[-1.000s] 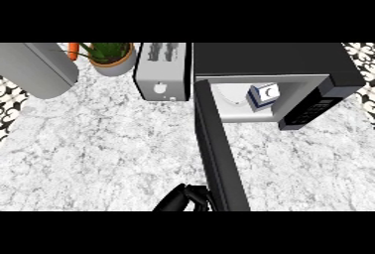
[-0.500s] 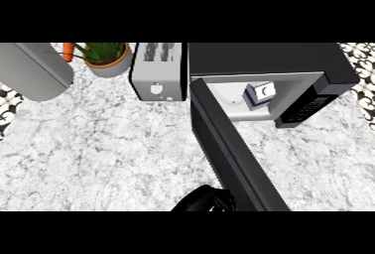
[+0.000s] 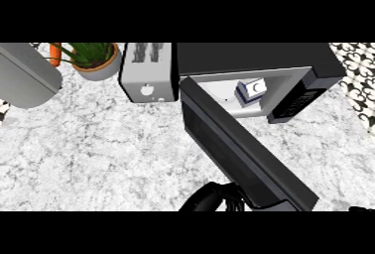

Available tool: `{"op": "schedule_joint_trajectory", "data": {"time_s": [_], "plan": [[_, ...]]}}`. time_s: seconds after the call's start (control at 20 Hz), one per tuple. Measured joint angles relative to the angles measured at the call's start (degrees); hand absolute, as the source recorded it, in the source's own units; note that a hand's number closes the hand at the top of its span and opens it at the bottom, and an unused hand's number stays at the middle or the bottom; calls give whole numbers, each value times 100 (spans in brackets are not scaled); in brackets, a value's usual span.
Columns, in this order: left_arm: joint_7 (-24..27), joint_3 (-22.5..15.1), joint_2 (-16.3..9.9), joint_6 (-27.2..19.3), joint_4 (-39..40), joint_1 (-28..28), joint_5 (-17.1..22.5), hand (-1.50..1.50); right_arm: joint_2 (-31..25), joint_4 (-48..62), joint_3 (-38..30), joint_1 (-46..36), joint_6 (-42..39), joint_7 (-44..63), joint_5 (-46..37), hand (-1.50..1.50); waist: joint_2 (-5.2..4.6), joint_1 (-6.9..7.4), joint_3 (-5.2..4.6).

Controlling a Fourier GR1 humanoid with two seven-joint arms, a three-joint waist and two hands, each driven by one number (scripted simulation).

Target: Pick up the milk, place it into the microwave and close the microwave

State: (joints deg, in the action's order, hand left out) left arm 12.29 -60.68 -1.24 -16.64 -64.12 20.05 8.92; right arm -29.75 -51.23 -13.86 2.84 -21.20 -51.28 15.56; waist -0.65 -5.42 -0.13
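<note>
White-and-blue milk carton sits inside the microwave, a "C"-like mark on its top. From the head view you see the microwave door swung partway, angling out over bare marble counter. Against the door's near end a black hand shows; you cannot tell its fingers or which hand it is.

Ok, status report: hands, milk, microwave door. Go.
One robot hand low at the door's outer edge, side and fingers unclear. Milk inside the microwave, upright. Door part open, swung across the counter. Nothing blocking the swing.
</note>
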Motion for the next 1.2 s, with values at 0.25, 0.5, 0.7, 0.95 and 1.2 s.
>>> {"op": "schedule_joint_trajectory", "data": {"time_s": [0.25, 0.5, 0.7, 0.95, 1.2], "plan": [[-75, -139, 5, -450, 2, 457, 490, 150, -75, -365, 134, -16, -76, 196, 175, -150, -24, -212, -1], [-167, -128, -32, -785, 153, 950, 883, 150, -153, -689, 264, -120, -134, 434, 331, -150, -70, -432, -2], [-67, -12, 32, -1037, 166, 1432, 1076, 150, -183, -924, 396, -207, -197, 603, 433, -150, -95, -627, -7], [28, 173, 71, -1259, 270, 2022, 1344, 150, -288, -1205, 546, -364, -263, 796, 502, -150, -153, -861, -2], [27, 356, 98, -1433, 500, 2573, 1603, 150, -388, -1400, 562, -541, -314, 949, 673, -150, -219, -1098, 14]]}}
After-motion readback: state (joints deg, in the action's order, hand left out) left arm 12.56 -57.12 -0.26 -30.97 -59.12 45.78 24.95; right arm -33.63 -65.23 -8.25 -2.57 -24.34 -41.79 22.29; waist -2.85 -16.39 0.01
